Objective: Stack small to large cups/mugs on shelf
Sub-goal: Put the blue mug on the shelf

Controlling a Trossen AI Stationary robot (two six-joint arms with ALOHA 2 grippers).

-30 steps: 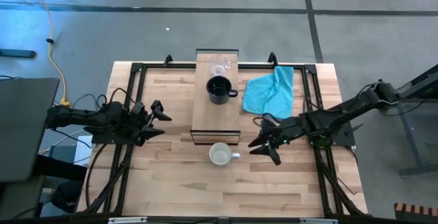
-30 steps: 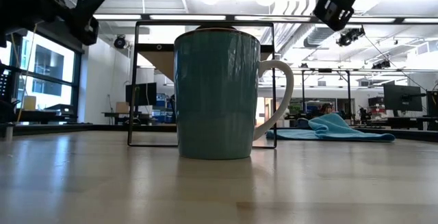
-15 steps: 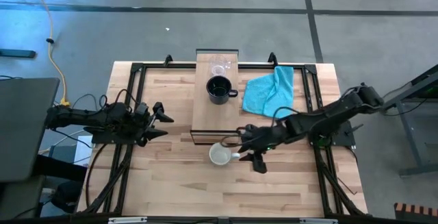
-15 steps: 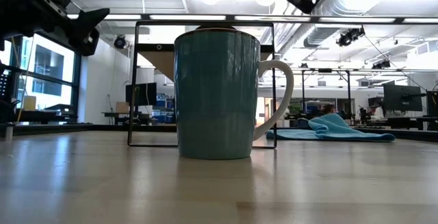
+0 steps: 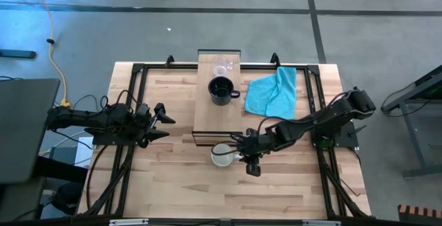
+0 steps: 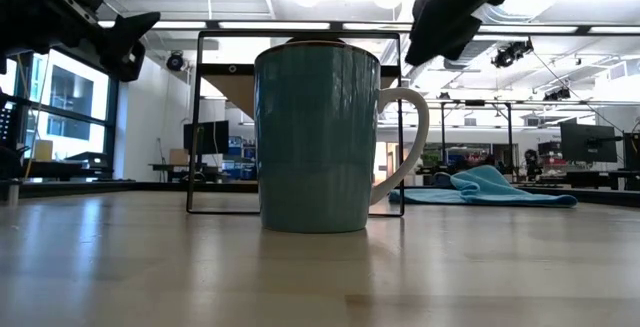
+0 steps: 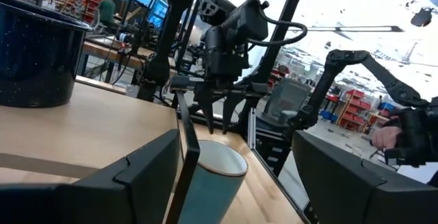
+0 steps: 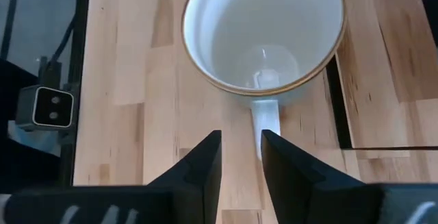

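Right gripper (image 5: 243, 155) hovers over the white mug's (image 5: 222, 155) handle, jaws slightly apart, gripping nothing. White mug sits on the bench (image 5: 173, 184) just in front of the shelf (image 5: 218, 119); black mug (image 5: 221, 90) and glass cup (image 5: 222, 68) on shelf. Left gripper (image 5: 160, 121) parked left, jaws open, empty.

White mug (image 5: 222, 156) looks blue-green outside, black mug (image 5: 221, 90), turquoise cloth (image 5: 273, 92), light wood surface (image 5: 173, 184)

Even, bright overhead light covers the table (image 5: 173, 184) in the high view, with soft, faint shadows. In the low view, ceiling lights glare white, leaving the white mug (image 6: 320, 137) backlit (its near side looks shaded teal). The left wrist view's bright background washes out, and its near fingers (image 7: 147, 176) blur.
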